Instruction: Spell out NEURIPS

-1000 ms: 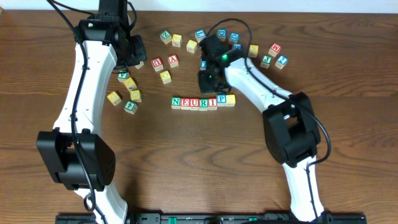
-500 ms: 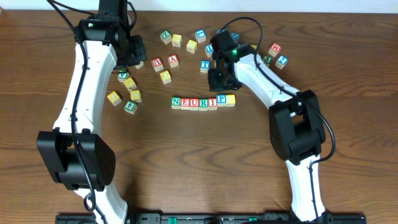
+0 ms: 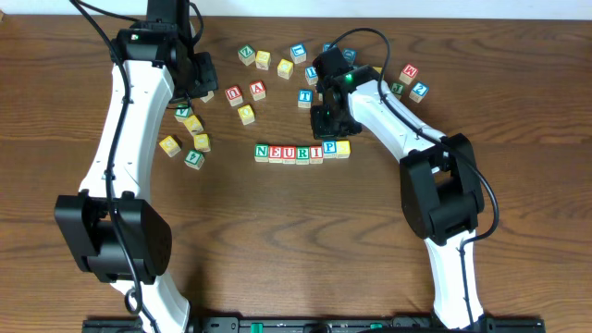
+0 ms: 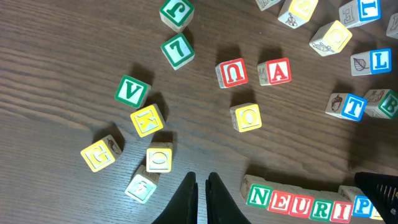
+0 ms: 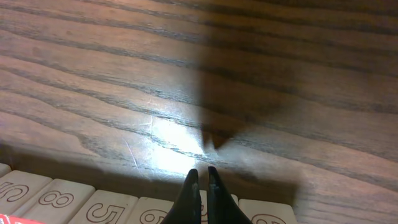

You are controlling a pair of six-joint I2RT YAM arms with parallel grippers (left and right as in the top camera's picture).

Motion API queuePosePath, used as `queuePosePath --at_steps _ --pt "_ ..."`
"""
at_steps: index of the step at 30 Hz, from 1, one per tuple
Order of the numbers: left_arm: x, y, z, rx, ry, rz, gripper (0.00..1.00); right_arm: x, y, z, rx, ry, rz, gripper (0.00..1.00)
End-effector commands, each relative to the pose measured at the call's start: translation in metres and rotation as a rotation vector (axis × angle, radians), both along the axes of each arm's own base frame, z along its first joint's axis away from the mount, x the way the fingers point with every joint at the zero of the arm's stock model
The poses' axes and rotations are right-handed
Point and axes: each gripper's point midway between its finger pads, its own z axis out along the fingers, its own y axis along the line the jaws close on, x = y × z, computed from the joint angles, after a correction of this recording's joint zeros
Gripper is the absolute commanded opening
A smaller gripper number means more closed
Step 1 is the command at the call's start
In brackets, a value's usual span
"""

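Note:
Wooden letter blocks form a row reading N E U R I P (image 3: 296,151) at the table's middle, with a yellow block (image 3: 343,147) touching its right end; I cannot read that block's letter. The row also shows in the left wrist view (image 4: 298,204). My right gripper (image 3: 323,131) is shut and empty, just behind the row near the P; in the right wrist view its fingertips (image 5: 203,175) hover over the blocks' numbered back faces (image 5: 106,210). My left gripper (image 3: 203,86) is shut and empty, held high at the back left, and its fingertips show in the left wrist view (image 4: 202,182).
Loose blocks lie scattered behind the row: red U (image 4: 232,73), red A (image 4: 274,71), yellow O (image 4: 246,117), blue T (image 3: 304,95). A cluster with green V (image 4: 132,92), yellow K (image 4: 147,120) and yellow G (image 4: 101,153) lies at the left. More blocks sit at the back right (image 3: 407,81).
My right gripper has moved a little right, uncovering more of the blue T block. The block row and my left arm have not moved.

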Motion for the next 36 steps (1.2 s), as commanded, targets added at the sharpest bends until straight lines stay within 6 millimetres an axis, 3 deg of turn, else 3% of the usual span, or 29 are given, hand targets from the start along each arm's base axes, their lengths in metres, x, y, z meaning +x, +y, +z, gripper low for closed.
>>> queuePosePath --at_steps 1,36 --pt "-0.001 0.003 0.001 0.016 0.001 -0.005 0.07 -0.002 -0.002 0.002 -0.008 0.002 0.009 0.01" --pt "-0.001 0.003 0.001 0.016 0.001 -0.005 0.07 -0.016 -0.004 0.0 -0.032 0.052 0.019 0.01"
